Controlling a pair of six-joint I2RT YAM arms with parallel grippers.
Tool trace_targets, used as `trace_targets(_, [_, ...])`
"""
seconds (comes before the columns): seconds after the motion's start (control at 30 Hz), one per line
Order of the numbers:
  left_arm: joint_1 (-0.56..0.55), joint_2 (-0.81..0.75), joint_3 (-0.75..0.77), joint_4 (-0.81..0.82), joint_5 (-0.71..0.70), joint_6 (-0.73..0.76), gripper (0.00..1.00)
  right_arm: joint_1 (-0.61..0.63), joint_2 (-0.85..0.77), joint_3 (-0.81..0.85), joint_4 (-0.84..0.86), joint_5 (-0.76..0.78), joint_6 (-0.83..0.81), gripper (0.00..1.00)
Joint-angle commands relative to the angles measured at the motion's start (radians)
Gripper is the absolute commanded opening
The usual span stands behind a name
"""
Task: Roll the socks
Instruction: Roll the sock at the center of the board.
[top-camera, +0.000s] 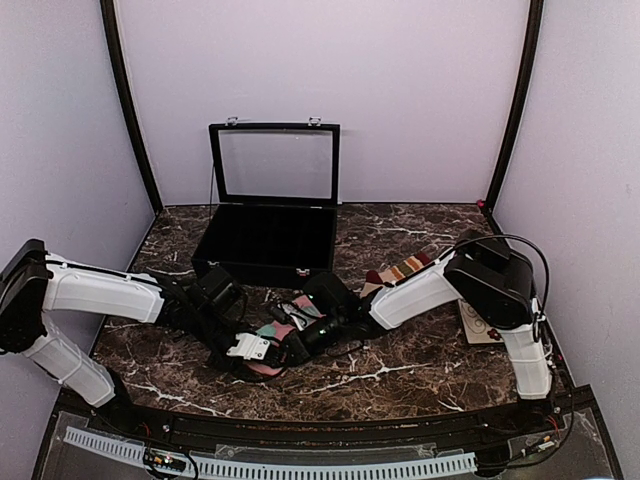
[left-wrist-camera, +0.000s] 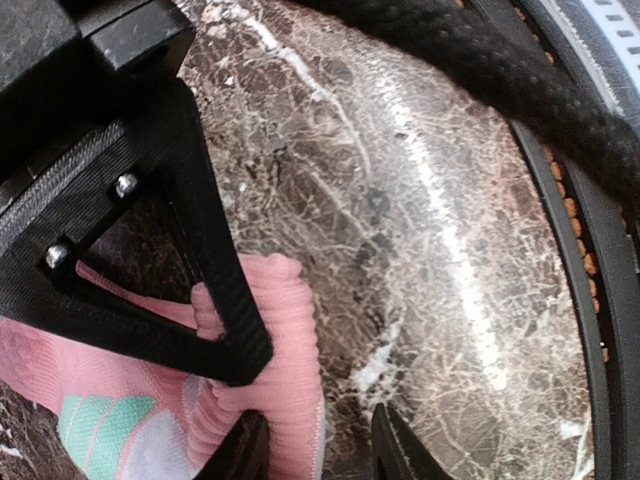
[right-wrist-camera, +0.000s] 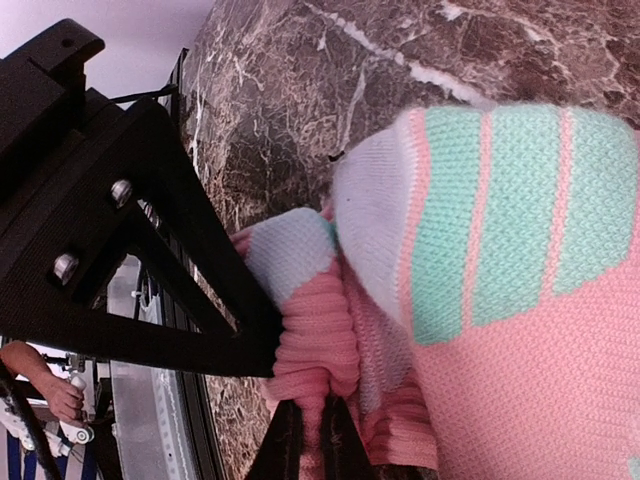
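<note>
Both hands meet low-centre of the overhead frame: right hand (right-wrist-camera: 310, 440) pinched tight on the pink sock (top-camera: 283, 335), left hand (left-wrist-camera: 300, 420) half-spread around its ribbed cuff. Tan striped sock (top-camera: 408, 268) waits centre-right on the surface (top-camera: 420, 370). Keep the pinch firm and turn evenly so the roll stays tight.

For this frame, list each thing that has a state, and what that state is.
pink socks: bunched on the table, gripped by the right arm
tan striped socks: flat, untouched, behind the right arm
black case: lid up, open
left end effector: part open around the pink socks
right end effector: shut on the pink socks
</note>
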Motion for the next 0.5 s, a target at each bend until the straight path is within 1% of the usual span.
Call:
trace_targets(0.0, [0.000,0.043,-0.009,0.052,-0.117,0.019,0.38,-0.007,0.061,-0.028,-0.131,0.045,0.015,0.00])
trace_targets(0.2, [0.000,0.091,-0.019,0.059,-0.167,0.005,0.38,-0.014,0.053,-0.060,-0.112,0.023,0.038,0.00])
trace_targets(0.4, [0.000,0.085,-0.051,0.073,-0.205,0.009,0.39,-0.015,0.060,-0.073,-0.114,0.002,0.037,0.00])
trace_targets(0.47, [0.000,0.107,-0.039,0.050,-0.209,0.006,0.30,-0.015,0.059,-0.074,-0.111,-0.002,0.038,0.00])
